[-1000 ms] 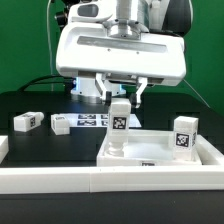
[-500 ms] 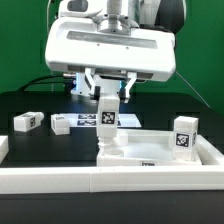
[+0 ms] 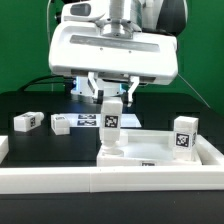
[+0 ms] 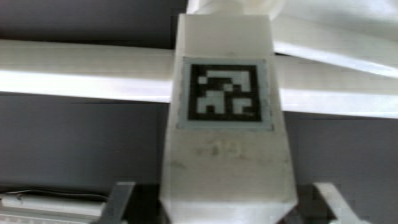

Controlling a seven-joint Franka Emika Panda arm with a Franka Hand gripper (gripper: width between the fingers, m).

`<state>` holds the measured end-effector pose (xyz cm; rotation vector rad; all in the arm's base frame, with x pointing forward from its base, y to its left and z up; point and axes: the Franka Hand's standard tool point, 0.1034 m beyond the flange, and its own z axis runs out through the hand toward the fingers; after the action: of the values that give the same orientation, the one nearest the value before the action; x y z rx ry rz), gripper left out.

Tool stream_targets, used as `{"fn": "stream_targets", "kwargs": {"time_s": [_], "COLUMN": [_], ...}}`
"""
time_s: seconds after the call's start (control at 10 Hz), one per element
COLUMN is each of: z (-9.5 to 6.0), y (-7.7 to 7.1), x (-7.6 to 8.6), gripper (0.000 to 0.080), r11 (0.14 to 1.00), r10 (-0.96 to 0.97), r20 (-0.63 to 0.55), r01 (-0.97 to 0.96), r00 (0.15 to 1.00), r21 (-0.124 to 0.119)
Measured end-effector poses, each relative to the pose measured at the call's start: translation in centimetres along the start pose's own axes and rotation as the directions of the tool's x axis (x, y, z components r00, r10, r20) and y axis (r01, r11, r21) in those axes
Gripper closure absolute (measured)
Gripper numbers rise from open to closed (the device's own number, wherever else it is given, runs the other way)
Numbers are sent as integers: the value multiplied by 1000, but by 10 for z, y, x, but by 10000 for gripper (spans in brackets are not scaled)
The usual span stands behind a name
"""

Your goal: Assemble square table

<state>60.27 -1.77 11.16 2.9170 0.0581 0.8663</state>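
My gripper (image 3: 113,95) is shut on the top of a white leg (image 3: 110,122) with a black-white tag. The leg hangs upright, its foot at the near-left corner of the white tabletop (image 3: 160,152). Whether the foot touches the tabletop I cannot tell. A second tagged leg (image 3: 184,135) stands upright at the tabletop's right side. In the wrist view the held leg (image 4: 222,100) fills the middle, between the two sides of my gripper (image 4: 222,208). Behind it blurred white and dark grey surfaces show.
Two loose tagged legs (image 3: 26,121) (image 3: 60,123) lie on the black table at the exterior view's left. The marker board (image 3: 88,121) lies to the right of them. A long white rail (image 3: 110,180) runs along the front, with the green wall behind the arm.
The gripper and the leg it holds have shifted toward the exterior view's left and risen a little, then drifted slightly back right. The grip has not changed.
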Motion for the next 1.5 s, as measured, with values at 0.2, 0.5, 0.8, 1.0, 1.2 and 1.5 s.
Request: {"fn": "stream_targets", "kwargs": {"time_s": [0.2,0.5,0.8,1.0,1.2,1.5], "z": [1,3,7,11,11,11], "y": [-5,-14,-14,-16,-16,-16], "x": [1,-2,-7,-11,-10,-10], "gripper": [509,509,509,509,509,509], "r11": [1000,1000,1000,1000,1000,1000], "r10": [-5,-15,-19,-24,-26,-26], "r20": [-7,-3,0,0,-8,-8], "r01": [5,15,19,24,26,26], "r00": [1000,1000,1000,1000,1000,1000], "r21": [2,10,7,5,3,3]}}
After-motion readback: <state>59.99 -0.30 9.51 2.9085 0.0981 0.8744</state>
